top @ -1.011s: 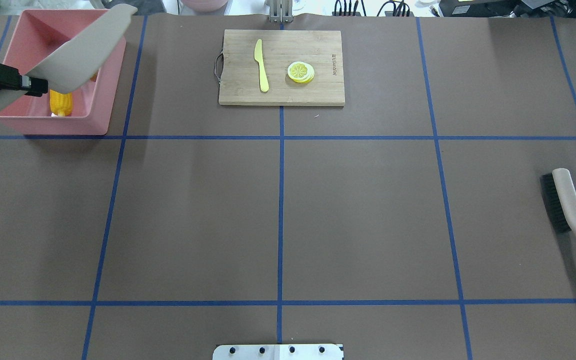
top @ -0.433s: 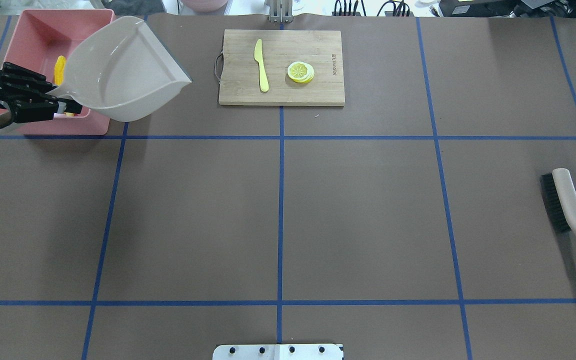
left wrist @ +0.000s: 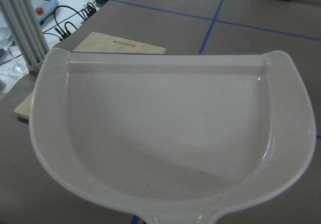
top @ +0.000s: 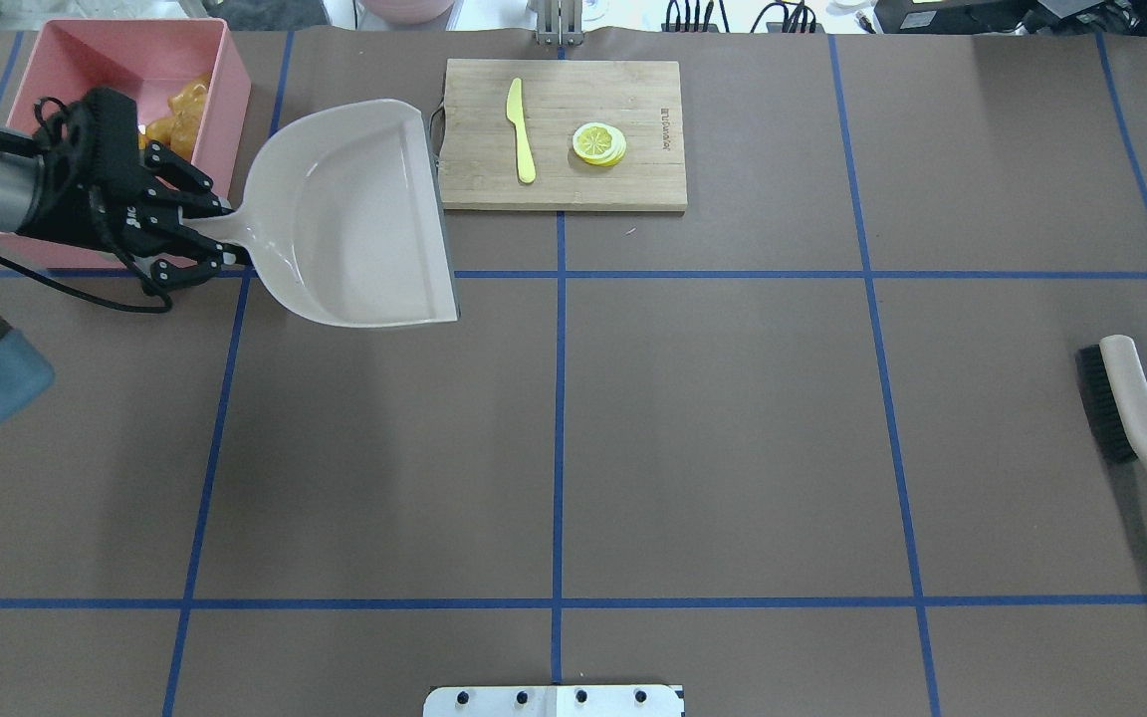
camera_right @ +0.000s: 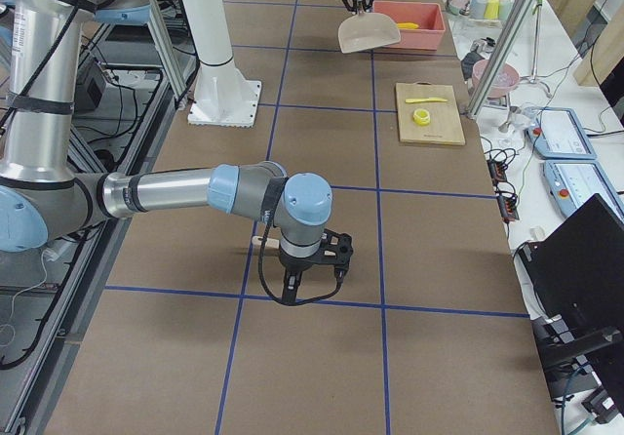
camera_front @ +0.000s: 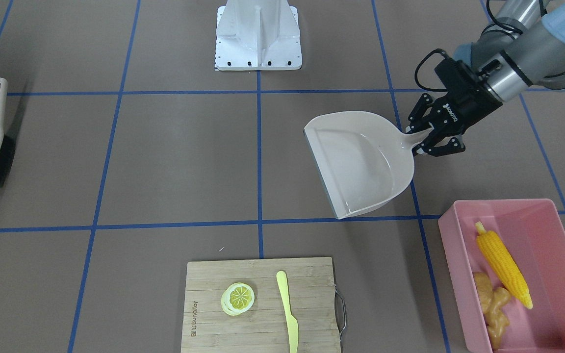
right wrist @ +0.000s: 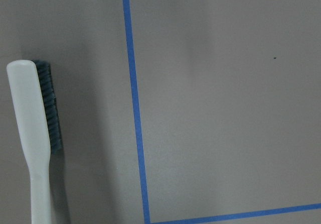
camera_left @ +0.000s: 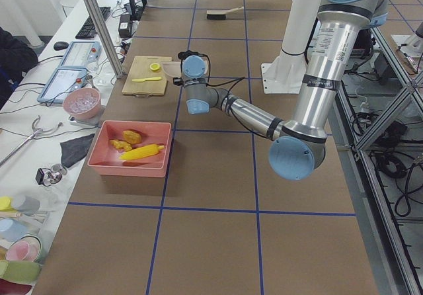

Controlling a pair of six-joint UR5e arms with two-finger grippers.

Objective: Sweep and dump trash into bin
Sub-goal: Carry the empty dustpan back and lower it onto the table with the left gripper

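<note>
Now left gripper point(top: 220, 234), pinching dustpan point(top: 354, 219) handle, had swung it clear of pink bin point(top: 235, 90), level beside it. Front view showed corn cob point(camera_front: 503, 269), ginger root point(camera_front: 493, 304) inside the bin; overhead hid the corn. Right gripper point(camera_right: 314, 284) jaws were wide open.

Under claw point(camera_right: 314, 284): brown table point(right wrist: 225, 108); pale brush point(right wrist: 31, 148) lies flat off to one side; dark bristles point(right wrist: 51, 108) face long blue tape line point(right wrist: 135, 113), not touching; two more blue lines cross it.
</note>
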